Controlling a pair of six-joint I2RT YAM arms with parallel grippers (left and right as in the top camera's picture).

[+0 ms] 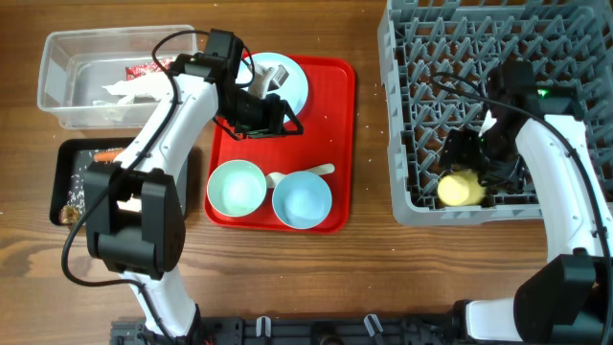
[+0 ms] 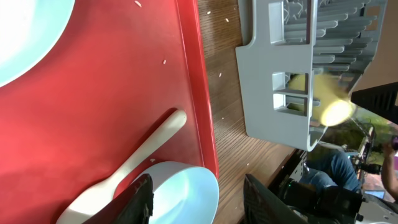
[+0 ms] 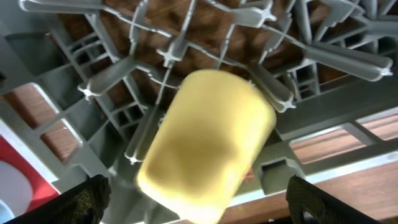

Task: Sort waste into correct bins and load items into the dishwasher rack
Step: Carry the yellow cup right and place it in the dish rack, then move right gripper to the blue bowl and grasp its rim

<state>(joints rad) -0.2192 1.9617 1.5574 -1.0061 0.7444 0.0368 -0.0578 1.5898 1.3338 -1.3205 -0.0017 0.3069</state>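
Plainly, the small yellow cup (image 3: pixel 205 137) lies straight beneath the right claw (image 3: pixel 208 200), inside the dishwasher rack (image 1: pixel 395 144) at its near corner on the side of the red tray (image 1: pixel 330 125); the claw is spread wide, a finger well out to either side of the cup and neither touching it; the cup sits tilted among the upright pegs, its long axis slanting across the line between the fingers, and it is blurred in the right wrist view, so whether it rests steady I cannot tell; that claw's way out looks to be straight up, since pegs crowd close all round. The left claw (image 2: pixel 202 199) hangs low over the tray, fingers partly spread with nothing pinched; the pale blue bowl (image 2: pixel 177 186) lies just ahead of it, the white spoon (image 2: pixel 134 165) right beside that bowl, its handle slanting toward the rack; the pale green bowl (image 1: pixel 236 188) and pale blue plate (image 2: pixel 25 37) share the tray, and the left arm is much the nearer to all four; the tray is smooth and flat, and a strip of wooden counter (image 1: pixel 369 144) parts it from the rack.
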